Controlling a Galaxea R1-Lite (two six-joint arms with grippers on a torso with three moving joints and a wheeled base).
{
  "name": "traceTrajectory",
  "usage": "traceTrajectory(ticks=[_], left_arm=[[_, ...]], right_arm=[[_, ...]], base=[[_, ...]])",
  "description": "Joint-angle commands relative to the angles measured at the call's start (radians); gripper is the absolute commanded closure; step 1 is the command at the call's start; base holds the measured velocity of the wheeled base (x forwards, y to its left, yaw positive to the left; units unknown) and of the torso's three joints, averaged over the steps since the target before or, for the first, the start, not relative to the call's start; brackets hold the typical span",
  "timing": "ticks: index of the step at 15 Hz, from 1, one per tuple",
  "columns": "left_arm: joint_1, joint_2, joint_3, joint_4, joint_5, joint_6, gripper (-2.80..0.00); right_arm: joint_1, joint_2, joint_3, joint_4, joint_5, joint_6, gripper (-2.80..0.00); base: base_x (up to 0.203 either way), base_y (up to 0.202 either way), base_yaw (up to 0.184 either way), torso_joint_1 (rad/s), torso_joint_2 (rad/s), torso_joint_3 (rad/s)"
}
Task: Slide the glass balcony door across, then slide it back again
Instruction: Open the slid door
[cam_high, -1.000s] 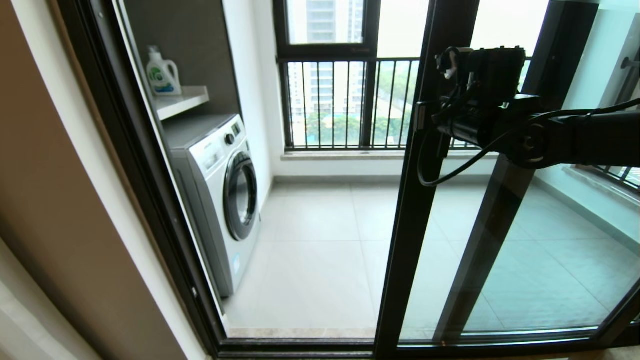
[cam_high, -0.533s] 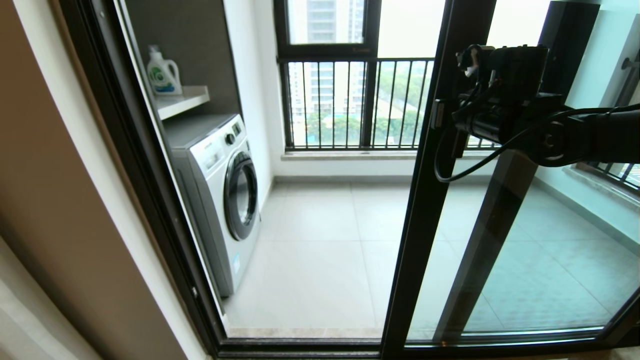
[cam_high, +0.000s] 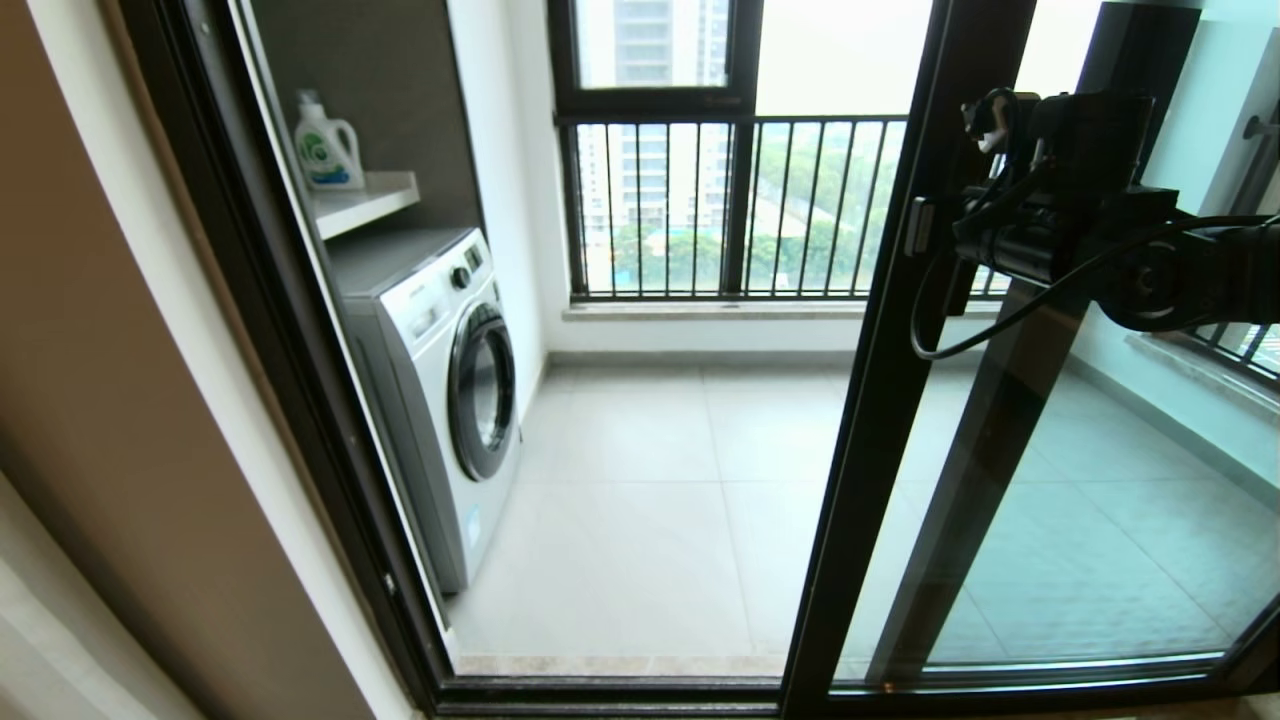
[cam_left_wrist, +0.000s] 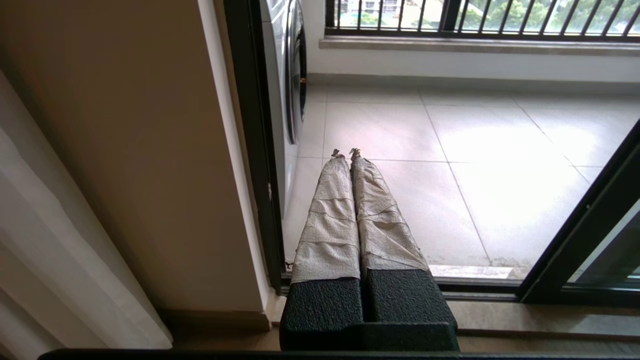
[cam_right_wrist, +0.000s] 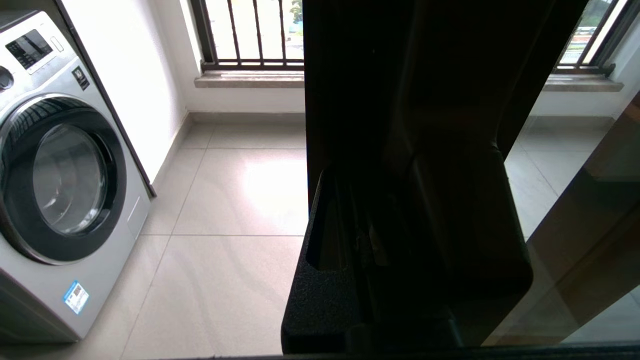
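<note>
Black-framed glass balcony door (cam_high: 900, 400) has slid further right over the last second, widening the opening; right gripper (cam_high: 945, 245) at its handle, jaws' state hidden; left gripper (cam_left_wrist: 345, 155) parked, jaws closed

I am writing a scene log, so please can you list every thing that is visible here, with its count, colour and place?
glass balcony door: one, clear glass in black frame, right of the opening, partly slid across.
fixed glass panel: one, dark frame, behind the door on the right.
washing machine: one, white and silver with dark round door, left side of the balcony.
detergent bottle: one, white with green label, on the shelf above the machine.
railing window: one, black vertical bars, back of the balcony.
floor tiles: many, pale grey, balcony floor.
curtain: one, white, left wrist view, indoors beside the beige wall.
left tool: shut, low, near the door sill.
right tool: at the door's upright.
</note>
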Motion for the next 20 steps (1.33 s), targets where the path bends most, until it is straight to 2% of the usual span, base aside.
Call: traceTrajectory(ticks=[1, 15, 20], left_arm=[[0.000, 0.002, 0.000, 0.000, 0.000, 0.000, 0.00], [0.000, 0.002, 0.000, 0.000, 0.000, 0.000, 0.00], [0.000, 0.002, 0.000, 0.000, 0.000, 0.000, 0.00]], right_arm=[[-0.030, -0.012, 0.009, -0.006, 0.011, -0.001, 0.00], [-0.155, -0.048, 0.075, -0.037, 0.082, -0.001, 0.00], [-0.225, -0.045, 0.076, -0.037, 0.125, -0.001, 0.00]], base=[[0.000, 0.000, 0.000, 0.000, 0.00, 0.000], [0.000, 0.000, 0.000, 0.000, 0.00, 0.000], [0.000, 0.000, 0.000, 0.000, 0.00, 0.000]])
